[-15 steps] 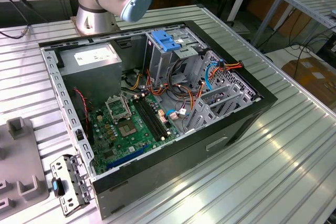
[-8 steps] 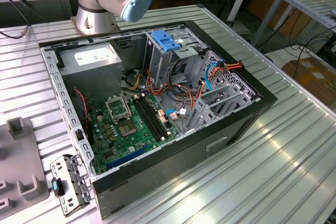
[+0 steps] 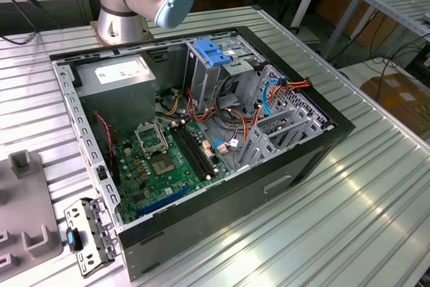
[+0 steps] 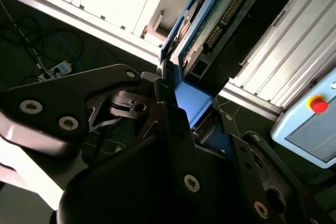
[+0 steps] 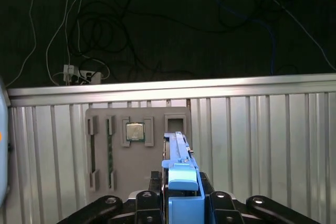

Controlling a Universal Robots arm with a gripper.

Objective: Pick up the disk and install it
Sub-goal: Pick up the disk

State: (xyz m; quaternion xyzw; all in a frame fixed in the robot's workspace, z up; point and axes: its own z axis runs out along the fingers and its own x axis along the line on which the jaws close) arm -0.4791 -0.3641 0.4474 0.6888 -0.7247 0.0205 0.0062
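Note:
In both wrist views my gripper (image 5: 181, 195) is shut on the disk (image 5: 180, 174), held edge-on well above the ribbed metal table. The first wrist view shows the disk's bright blue carrier rail standing up between the black fingers (image 5: 153, 181). From the second wrist view the disk (image 4: 210, 22) shows its green circuit board side, framed by the blue rail, with the gripper (image 4: 176, 106) clamped on its near end. The exterior view has the open computer case (image 3: 316, 149) lying on the table, and its tall drive bay (image 3: 201, 72) carries a blue latch (image 3: 213, 52).
A grey fixture tray (image 5: 157, 114) lies below the gripper, holding a processor chip (image 5: 135, 131) and a memory stick (image 5: 109, 153). The same tray (image 3: 23, 213) is at the exterior view's left, beside a metal bracket (image 3: 87, 236). The arm's base (image 3: 121, 21) stands behind the case. Cables lie on the floor beyond the table edge.

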